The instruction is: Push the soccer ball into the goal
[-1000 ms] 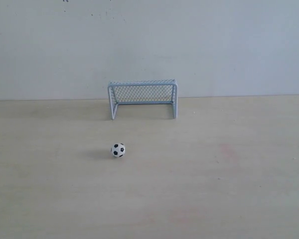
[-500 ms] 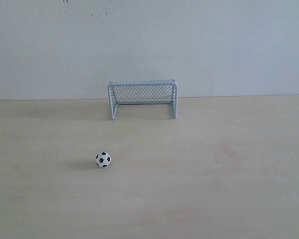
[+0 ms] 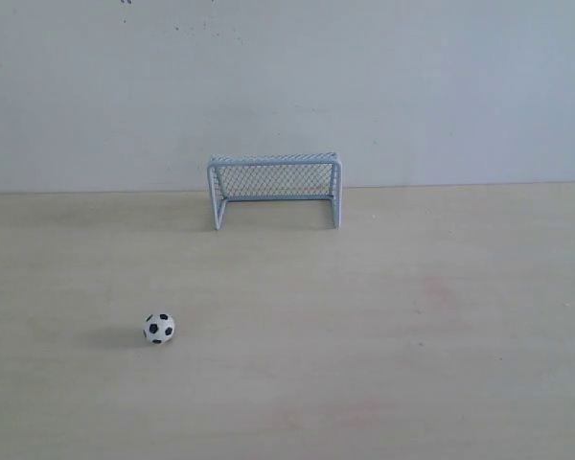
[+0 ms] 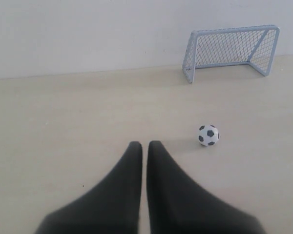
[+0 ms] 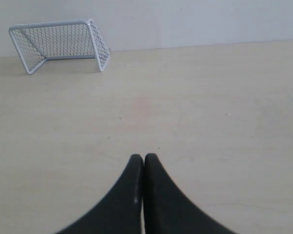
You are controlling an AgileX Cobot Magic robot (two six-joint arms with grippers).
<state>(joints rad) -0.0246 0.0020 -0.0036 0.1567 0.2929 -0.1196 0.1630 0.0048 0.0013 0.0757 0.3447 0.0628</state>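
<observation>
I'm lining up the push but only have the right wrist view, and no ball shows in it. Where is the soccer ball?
Observer: In the exterior view the soccer ball lies on the table, left of the goal and well in front of its mouth.
Operator: Is the left gripper touching it?
Observer: No. In the left wrist view the left gripper is apart from the ball, with bare table between them.

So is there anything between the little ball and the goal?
No. Only bare table lies between the soccer ball and the goal, plain in the exterior view and the left wrist view.
</observation>
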